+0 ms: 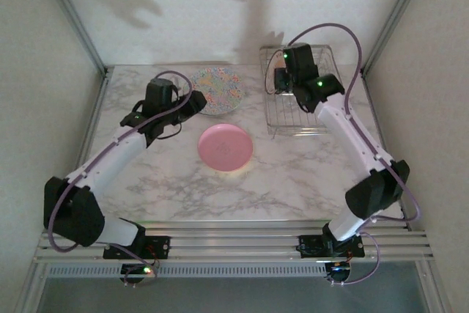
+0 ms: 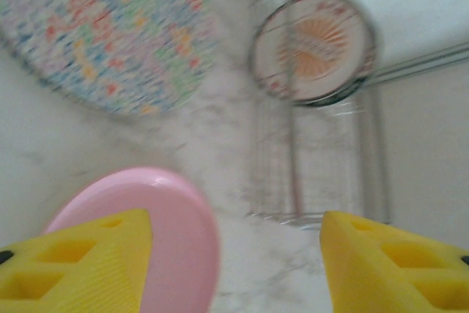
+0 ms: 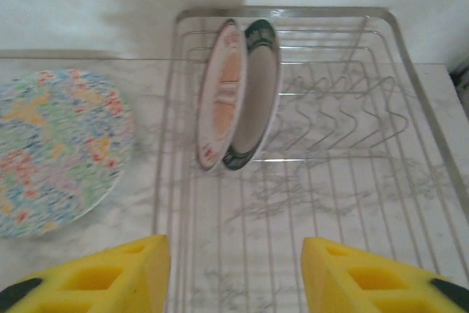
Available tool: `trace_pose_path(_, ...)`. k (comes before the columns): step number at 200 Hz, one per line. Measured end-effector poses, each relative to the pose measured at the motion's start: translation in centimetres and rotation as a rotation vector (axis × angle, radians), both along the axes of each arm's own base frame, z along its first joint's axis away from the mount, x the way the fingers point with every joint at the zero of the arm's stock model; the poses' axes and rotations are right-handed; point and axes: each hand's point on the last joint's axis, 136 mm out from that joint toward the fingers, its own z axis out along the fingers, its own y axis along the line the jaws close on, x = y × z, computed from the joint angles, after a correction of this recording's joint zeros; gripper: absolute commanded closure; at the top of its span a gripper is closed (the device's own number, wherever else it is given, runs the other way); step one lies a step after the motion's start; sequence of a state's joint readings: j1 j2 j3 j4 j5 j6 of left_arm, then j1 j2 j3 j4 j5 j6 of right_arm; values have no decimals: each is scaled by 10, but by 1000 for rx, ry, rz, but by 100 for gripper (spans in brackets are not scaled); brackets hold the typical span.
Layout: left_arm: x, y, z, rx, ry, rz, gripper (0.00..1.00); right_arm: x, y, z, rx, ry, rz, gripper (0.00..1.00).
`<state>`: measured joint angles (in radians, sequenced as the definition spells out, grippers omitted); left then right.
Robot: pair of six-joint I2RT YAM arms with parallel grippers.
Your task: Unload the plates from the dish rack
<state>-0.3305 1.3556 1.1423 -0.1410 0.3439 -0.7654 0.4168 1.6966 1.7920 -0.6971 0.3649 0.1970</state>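
The left end effector (image 1: 196, 103) hangs over the back left of the desk (image 1: 176, 181). In the left wrist view its yellow fingers (image 2: 80, 262) stand wide apart, released, with nothing gripped between them. Just beside it lies the floral plate (image 1: 217, 91), flat on the desk near the back edge. It is round and pale, speckled all over with blue, green, yellow and red. Nearer the arms and a little to the right, the pink plate (image 1: 225, 146) lies flat as well. It is plain and glossy and sits apart from the floral one. Further right, the dish rack (image 1: 292, 121) stands at the back right of the desk, a silver wire grid with raised sides. Two plates stand on edge in its left part, leaning together and touching. One is the pale plate (image 3: 222, 97), with an orange centre, and behind it is the dark-rimmed plate (image 3: 260, 86). The right end effector (image 3: 234, 247) hovers over the rack's near end with its yellow fingers spread, holding nothing. The desk is white marble with grey veins. Pale walls (image 1: 220, 12) close it in, with soft shadows on the back one. Metal frame posts (image 1: 73, 16) run up the corners, and a slotted rail (image 1: 234, 243) crosses the near edge.
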Motion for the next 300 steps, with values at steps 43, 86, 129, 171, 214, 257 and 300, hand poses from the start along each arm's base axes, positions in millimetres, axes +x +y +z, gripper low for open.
trace_pose_path(43,-6,-15,76,-150,-187,-49,39,68,-18,-24,45,32,-64,71)
trace_pose_path(86,-26,-34,129,-221,-307,-118,38,104,-24,-57,65,96,-48,72)
trace_pose_path(129,-45,-54,165,-175,-403,-161,38,122,-31,-76,114,139,-27,74)
trace_pose_path(171,-51,-61,162,-90,-410,-159,38,131,-35,-88,147,163,-13,75)
trace_pose_path(214,-54,-65,152,-52,-388,-166,37,135,-33,-104,173,198,12,79)
trace_pose_path(257,-55,-67,148,-35,-380,-162,37,142,-33,-110,191,202,22,81)
trace_pose_path(300,-54,-65,146,-26,-375,-149,37,147,-32,-121,191,218,21,82)
